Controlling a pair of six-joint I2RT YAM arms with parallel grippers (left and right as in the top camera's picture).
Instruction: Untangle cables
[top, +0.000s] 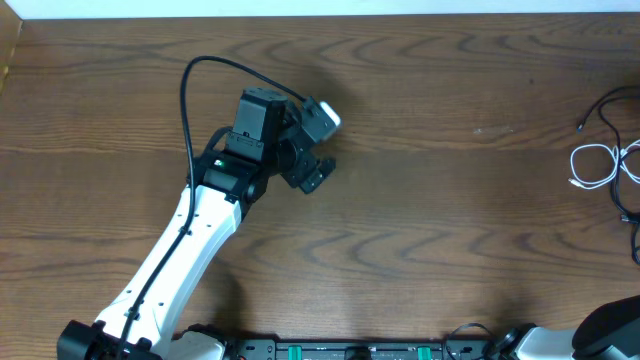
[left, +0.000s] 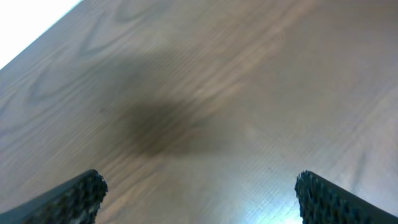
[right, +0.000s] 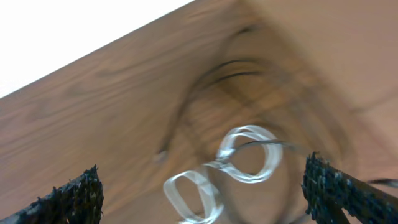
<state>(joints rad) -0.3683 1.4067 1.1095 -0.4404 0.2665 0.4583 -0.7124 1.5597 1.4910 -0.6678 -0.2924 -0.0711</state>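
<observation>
Brown wood table (top: 420, 230), overhead view: left arm (top: 190, 240) comes in from the bottom-left corner and reaches up toward the middle of the table. Left gripper (top: 322, 148) hangs over bare wood, spread, with nothing in it. The cables sit at the right edge, well apart from that gripper. The white cable (top: 592, 166) lies in small loops on the table. The black cables (top: 603, 108) run thin just above and below it and pass off the right edge. Can't tell from here whether black and white cross. Only a bit of the right arm (top: 612, 328) shows, at the bottom-right corner.

Left wrist view: two black textured pads (left: 78, 198) at the lower corners, wide apart. Between them there is only wood grain and a dark shadow patch.

Right wrist view: heavy motion blur. Right gripper (right: 202, 186) is spread, with its pads (right: 68, 199) at the two lower corners and not pinching anything. Two white cable loops lie on the table below, between the pads in frame. Black cable arcs are smeared beyond them, toward the table's far edge. Plug ends are too blurred to make out.
</observation>
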